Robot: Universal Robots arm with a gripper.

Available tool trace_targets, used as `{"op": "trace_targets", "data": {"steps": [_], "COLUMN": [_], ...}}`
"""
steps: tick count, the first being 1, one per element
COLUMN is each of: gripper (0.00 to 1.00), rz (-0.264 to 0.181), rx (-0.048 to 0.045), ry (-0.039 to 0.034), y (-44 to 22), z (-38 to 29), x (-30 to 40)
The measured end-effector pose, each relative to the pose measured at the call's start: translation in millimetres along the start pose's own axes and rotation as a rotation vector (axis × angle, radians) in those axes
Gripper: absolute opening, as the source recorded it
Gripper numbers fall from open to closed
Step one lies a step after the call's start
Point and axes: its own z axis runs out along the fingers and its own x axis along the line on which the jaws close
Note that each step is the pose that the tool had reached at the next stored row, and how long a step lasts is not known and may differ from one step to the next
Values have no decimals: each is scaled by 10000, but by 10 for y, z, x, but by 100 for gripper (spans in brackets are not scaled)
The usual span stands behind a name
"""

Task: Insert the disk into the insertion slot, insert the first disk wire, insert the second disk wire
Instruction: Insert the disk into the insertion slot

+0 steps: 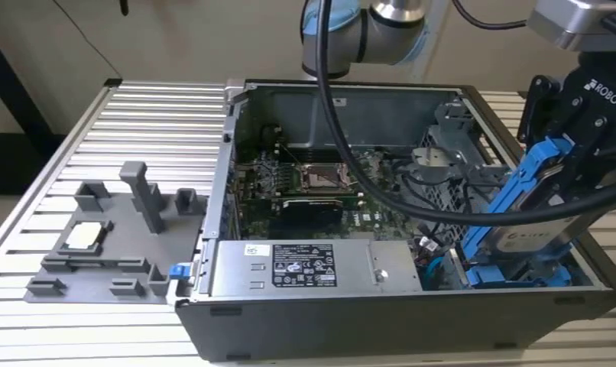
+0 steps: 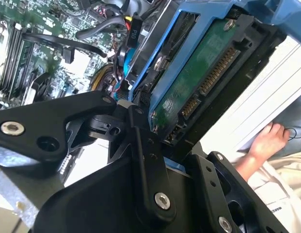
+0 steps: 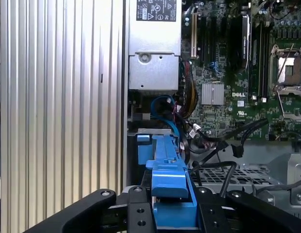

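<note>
Gripper (image 3: pixel 172 206) jaws are clenched on the blue carrier of the disk (image 1: pixel 537 218). Disk long axis stands steeply tilted: the upper end is at the gripper and the lower end dips into the computer case (image 1: pixel 390 325) at the exterior view's right, at the insertion slot (image 1: pixel 449 191), not seated.

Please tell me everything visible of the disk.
The disk is a flat silver-grey drive with a white label, clipped in a bright blue plastic frame. In the second wrist view its underside shows a green circuit board with a row of connector pins. The claw is shut on it. It stands tilted, lower end inside the open computer case at the exterior view's right.
</note>
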Motion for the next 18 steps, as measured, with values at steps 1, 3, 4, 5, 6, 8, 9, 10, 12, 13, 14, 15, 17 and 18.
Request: {"op": "trace_targets", "data": {"steps": [1, 3, 4, 5, 6, 8, 9, 10, 12, 13, 14, 15, 17, 18], "gripper": [33, 33, 33, 33, 33, 33, 33, 33, 33, 33, 33, 33, 33, 33], "rz": [-8, -16, -21, -26, -29, -32, -33, -34, -35, -33, -33, -33, -34, -34], "rx": [0, 1, 2, 2, 4, 10, 12, 13, 14, 14, 14, 15, 14, 14], "ry": [0, 1, 2, 3, 3, 3, 2, 0, 1, 1, 2, -1, -10, -15], "y": [-5, -10, -12, -15, -16, -18, -19, -20, -25, -26, -27, -28, -29, -30], "z": [10, 27, 36, 46, 57, 80, 94, 108, 137, 150, 162, 175, 199, 211], "x": [1, 2, 2, 3, 2, 3, 2, 3, 2, 2, 2, 2, 1, 0]}}
